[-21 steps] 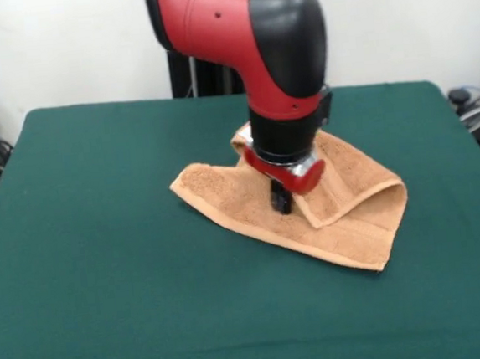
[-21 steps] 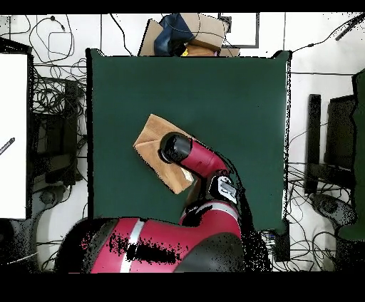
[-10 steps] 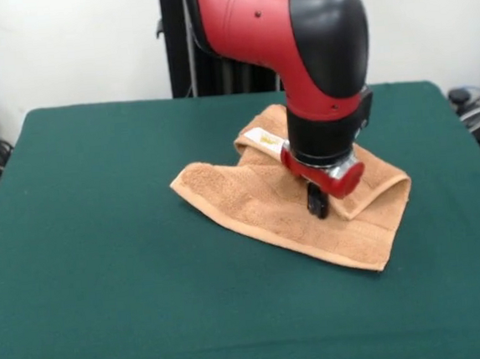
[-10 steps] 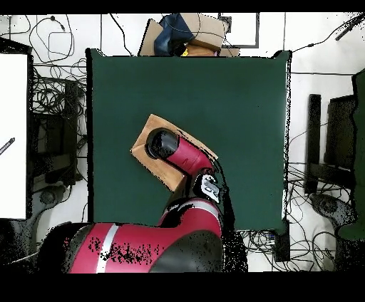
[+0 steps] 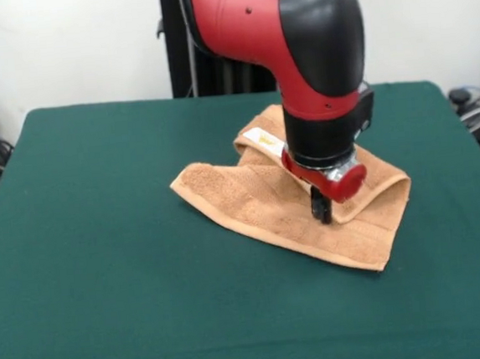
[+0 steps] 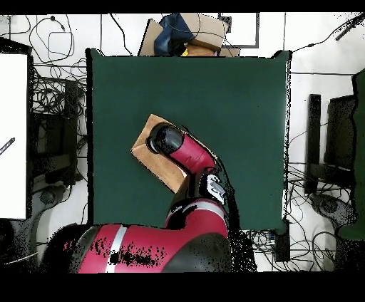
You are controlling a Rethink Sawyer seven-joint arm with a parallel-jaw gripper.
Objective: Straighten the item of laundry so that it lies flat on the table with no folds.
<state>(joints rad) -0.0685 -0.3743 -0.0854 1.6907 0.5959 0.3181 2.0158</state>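
1. Front view: the towel (image 5: 309, 203) sits a bit toward the table's (image 5: 106, 283) far-right corner, well in from every edge. It is not flat: one part is folded over the rest, with a raised ridge along its right side, and the white label (image 5: 263, 140) shows on the upturned part. My gripper (image 5: 321, 208) is low over the fold, tips at or just above the cloth. It is closed.

2. Overhead view: the towel (image 6: 146, 146) is mostly hidden under the arm. Only a tan strip shows toward one side edge of the table (image 6: 235, 92). The gripper itself is not visible here.

3. Step in hand, my judgement: get hold of the folded-over layer. Do it well: pinch only the top layer near its free edge, lift just clear, then drag outward away from the fold so the bottom layer stays put.
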